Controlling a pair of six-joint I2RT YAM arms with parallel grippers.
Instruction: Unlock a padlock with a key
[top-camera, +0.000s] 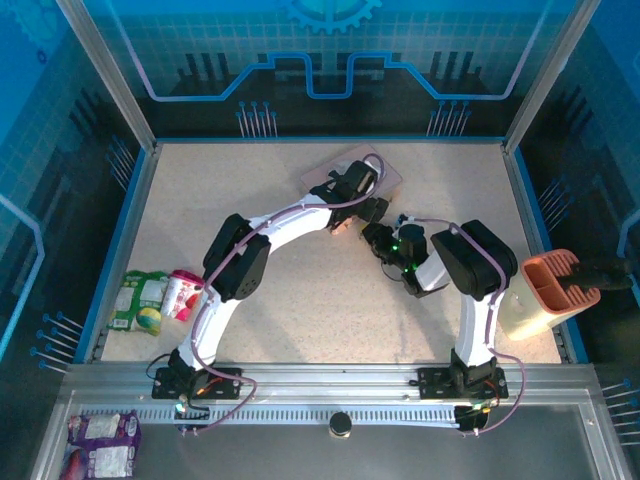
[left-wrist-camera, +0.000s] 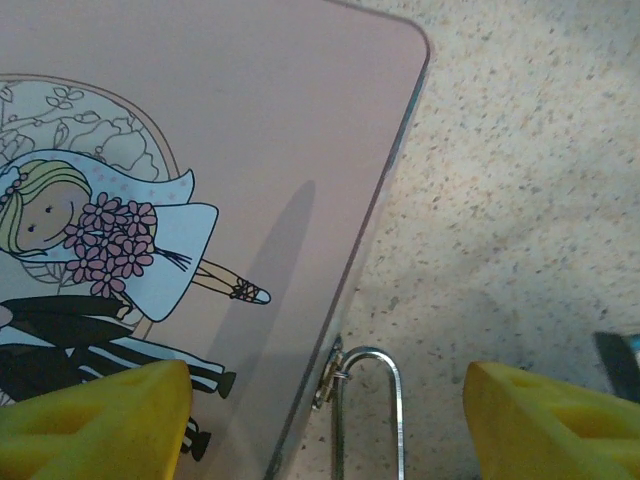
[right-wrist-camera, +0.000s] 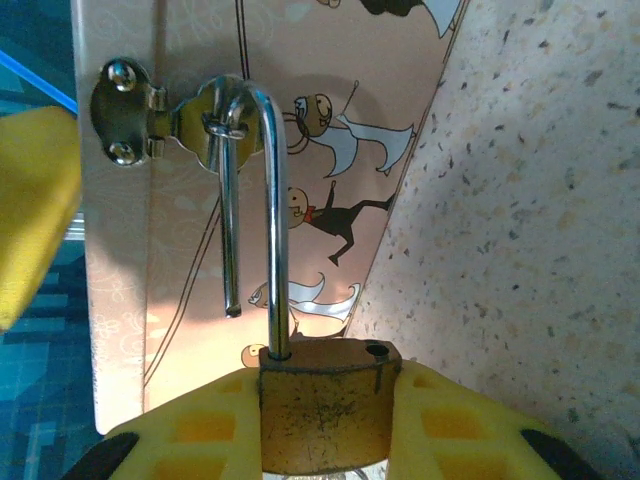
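Gripping padlock (right-wrist-camera: 322, 400), right claw (right-wrist-camera: 322, 440), shackle (right-wrist-camera: 271, 200) open

The padlock (right-wrist-camera: 322, 400) is showing a dull, scratched brass body and a smooth, polished steel shackle (right-wrist-camera: 272, 200). The pink tin (left-wrist-camera: 250, 120) is looking smooth and satin, its hasp (right-wrist-camera: 150, 115) gleaming as bright metal. The worktop (right-wrist-camera: 520, 200) is appearing matt, speckled, grainy. The yellow pads (right-wrist-camera: 200, 435) of the right hand (right-wrist-camera: 320, 445) are looking matt and rubbery.

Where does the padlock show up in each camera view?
Top external: too small to tell, near the right hand beside the pink tin.
Left wrist: shackle bottom centre, at the tin's edge.
Right wrist: padlock bottom centre, hooked on the tin's hasp.
Shared landmark: the pink tin.
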